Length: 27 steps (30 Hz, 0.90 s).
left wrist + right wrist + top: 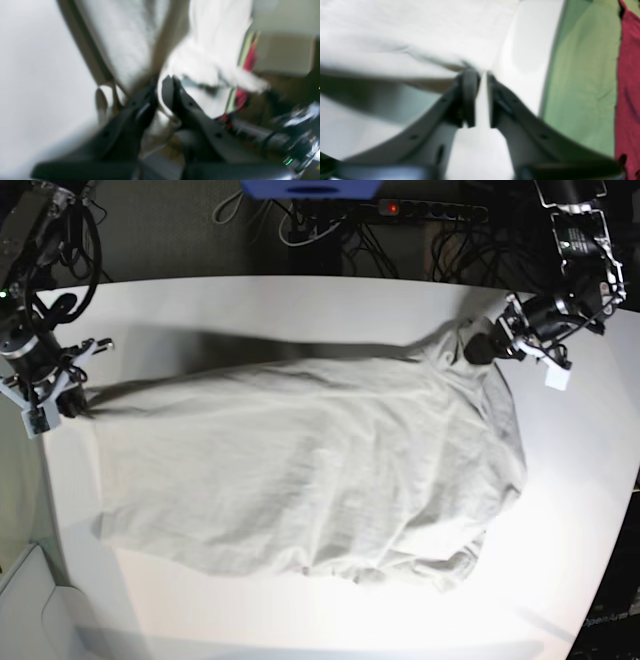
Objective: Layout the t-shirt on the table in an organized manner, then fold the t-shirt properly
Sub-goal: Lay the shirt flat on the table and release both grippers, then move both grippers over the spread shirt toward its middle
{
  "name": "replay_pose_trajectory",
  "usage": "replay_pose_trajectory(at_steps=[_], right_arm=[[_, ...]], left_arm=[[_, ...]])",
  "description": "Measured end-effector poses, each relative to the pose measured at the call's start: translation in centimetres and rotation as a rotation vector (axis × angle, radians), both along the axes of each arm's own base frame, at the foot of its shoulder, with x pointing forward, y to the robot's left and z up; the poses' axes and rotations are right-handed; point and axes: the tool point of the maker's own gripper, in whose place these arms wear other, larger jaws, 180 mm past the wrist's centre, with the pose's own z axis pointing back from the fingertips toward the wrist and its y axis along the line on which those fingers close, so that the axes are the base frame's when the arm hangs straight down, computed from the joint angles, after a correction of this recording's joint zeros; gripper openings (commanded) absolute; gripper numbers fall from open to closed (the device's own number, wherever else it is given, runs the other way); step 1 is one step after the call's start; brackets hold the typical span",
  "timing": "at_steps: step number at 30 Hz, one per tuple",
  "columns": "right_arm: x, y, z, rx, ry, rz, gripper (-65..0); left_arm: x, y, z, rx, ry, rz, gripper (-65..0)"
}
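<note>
**Q:** Where is the cloth?

**A:** The plain light grey-beige short-sleeved t-shirt point(300, 470) lies spread across the middle of the large matte white table point(300, 300) in the base view, wrinkled, stretched from the left edge to the upper right. Its lower hem bunches at the lower centre.

**Q:** State of my left gripper?

**A:** My left gripper point(480, 346) sits at the upper right of the base view. Its black jaws are pressed together on a raised corner of the t-shirt; the left wrist view, though blurred, shows pale cloth point(160, 120) between the tips.

**Q:** And the right?

**A:** My right gripper point(72, 406) is at the left edge of the base view, touching the t-shirt's left corner. In the right wrist view the jaws stand slightly apart, a narrow gap between them, fabric point(420, 37) just beyond the tips. Whether cloth is still pinched, I cannot tell.

**Q:** Anything else?

**A:** Green cloth point(585, 75) and red cloth point(628, 87) at the right of the right wrist frame, off the table.
</note>
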Motion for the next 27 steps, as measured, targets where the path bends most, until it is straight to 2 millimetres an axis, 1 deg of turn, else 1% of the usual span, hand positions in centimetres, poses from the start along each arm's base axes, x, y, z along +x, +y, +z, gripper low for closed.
replay_pose_trajectory(at_steps=[2,3,5,6,8,9,12,14,16,18,19,21,22,24,26,27], right_arm=[[0.0,-0.2,0.1,-0.008,-0.001,0.002,-40.9],[0.0,-0.2,0.1,-0.009,0.001,0.001,-38.6],[0.0,-0.2,0.1,-0.008,-0.001,0.002,-35.3],[0.1,-0.2,0.2,-0.007,-0.004,0.003,-35.1],[0.1,-0.2,0.2,-0.007,-0.007,0.004,-35.2],[0.1,-0.1,0.2,-0.006,-0.008,0.003,-35.2],[0.4,-0.1,0.5,-0.008,-0.017,0.004,-35.2],[0.6,0.1,0.6,-0.006,-0.021,0.009,-35.2],[1.1,1.2,0.4,0.008,-0.021,0.027,-35.2],[1.4,3.6,-0.1,0.058,-0.021,0.069,-35.2],[1.5,4.8,-0.5,0.076,-0.015,0.093,-35.2],[1.5,6.5,-1.0,0.091,-0.002,0.13,-35.2],[1.6,7.6,-1.2,0.104,0.003,0.151,-35.2],[1.7,10.1,-1.6,0.139,0.009,0.204,-35.2],[1.9,12.7,-1.7,0.165,0.012,0.271,-35.2],[2.0,13.6,-1.6,0.168,0.009,0.296,-35.2]], left_arm=[[-0.6,-0.4,-0.9,0.066,0.034,-0.081,-64.0],[-0.7,-0.5,-1.2,0.084,0.043,-0.103,-64.0],[-0.7,-0.5,-1.3,0.096,0.046,-0.112,-63.3],[-0.9,-0.3,-1.5,0.107,0.052,-0.116,-61.9],[-1.1,0.0,-1.7,0.126,0.061,-0.121,-56.5],[-1.3,0.1,-1.8,0.128,0.065,-0.122,-52.7],[-1.9,0.6,-1.6,0.117,0.083,-0.129,-38.6],[-2.1,0.4,-1.4,0.104,0.086,-0.138,-32.5],[-2.1,0.2,-1.3,0.101,0.086,-0.151,-29.5],[-2.2,0.5,-1.2,0.107,0.09,-0.16,-29.3],[-2.5,0.8,-1.1,0.118,0.103,-0.179,-29.3],[-2.6,2.2,-0.9,0.153,0.108,-0.183,-29.3],[-2.6,3.5,-0.7,0.183,0.112,-0.175,-29.3],[-2.1,6.7,0.0,0.251,0.104,-0.115,-29.3],[-0.9,9.7,1.7,0.277,0.061,-0.027,-29.3],[-0.2,11.0,2.6,0.285,0.035,0.017,-29.3]])
